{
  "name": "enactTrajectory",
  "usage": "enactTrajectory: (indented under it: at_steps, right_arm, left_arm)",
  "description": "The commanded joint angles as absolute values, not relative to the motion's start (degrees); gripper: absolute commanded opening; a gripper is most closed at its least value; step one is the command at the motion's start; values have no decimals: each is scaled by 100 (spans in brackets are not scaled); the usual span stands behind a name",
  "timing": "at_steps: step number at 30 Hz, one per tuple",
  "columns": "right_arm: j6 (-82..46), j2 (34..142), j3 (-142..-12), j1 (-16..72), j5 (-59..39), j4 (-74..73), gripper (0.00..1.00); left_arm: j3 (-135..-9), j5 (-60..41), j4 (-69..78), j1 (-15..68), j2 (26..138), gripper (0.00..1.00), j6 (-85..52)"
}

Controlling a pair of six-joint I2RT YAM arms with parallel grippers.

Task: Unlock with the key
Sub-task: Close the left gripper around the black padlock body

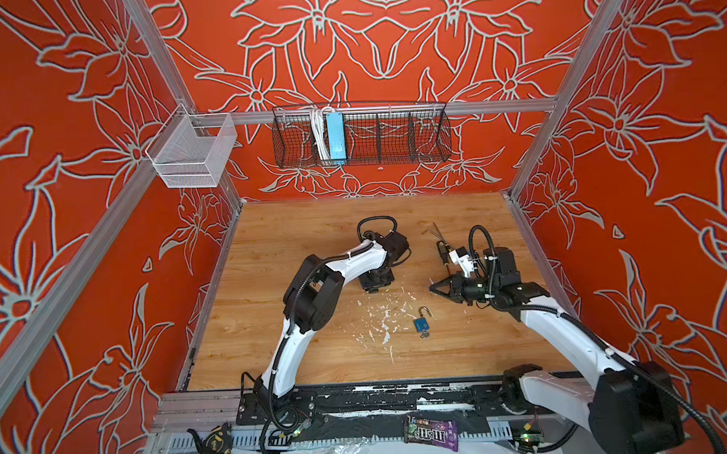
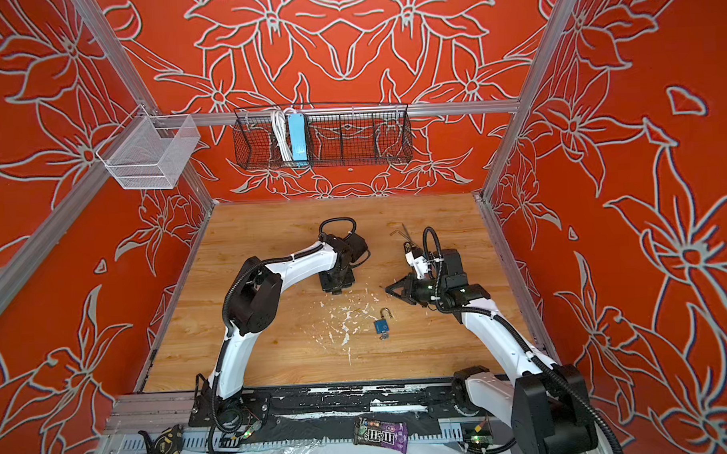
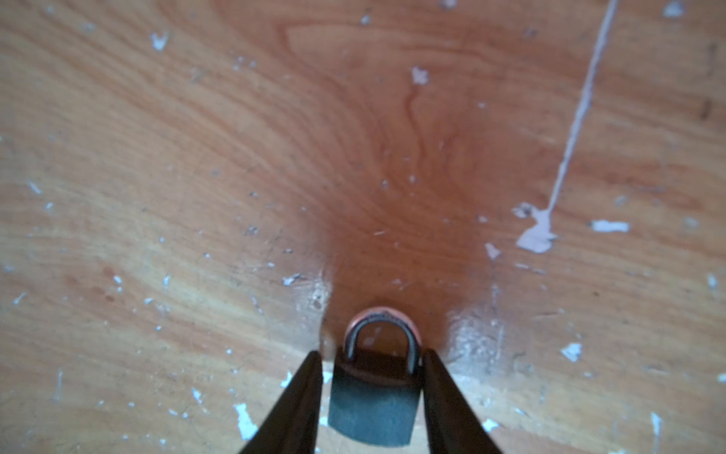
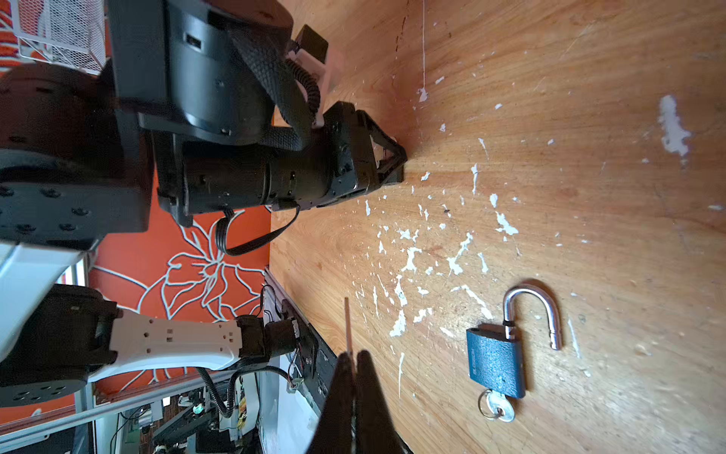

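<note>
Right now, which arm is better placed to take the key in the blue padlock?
Right: the right gripper is nearer the key in the blue padlock; the left gripper is around a closed padlock.

padlocks: two (blue padlock (image 4: 495,363), grey padlock (image 3: 373,397))
key (image 4: 504,410): two
wall baskets: two (white basket (image 1: 193,159), black basket (image 1: 392,148))
candy bag (image 1: 431,435): one
tape measure (image 1: 213,443): one
</note>
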State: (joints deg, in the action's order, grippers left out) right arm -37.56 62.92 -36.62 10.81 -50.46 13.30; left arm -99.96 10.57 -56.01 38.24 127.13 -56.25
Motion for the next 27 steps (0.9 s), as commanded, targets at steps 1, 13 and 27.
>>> enactTrajectory:
  at_steps: [1,13,27]
  right_arm:
    - [-3779,6302,-3762,1041,-5182,1226,0]
    - [-3770,6273,-3745,1037,-5168,1256,0]
    - [-3829,6256,-3736,1037,-5191,1203,0]
  left_arm:
    - [-9843,847,-5734,3797,12746,45,-5847]
    - [-10068,498,-5785,3806,12930,44,-5387]
    - [-10257,717,-6024,3788,13079,38,-5394]
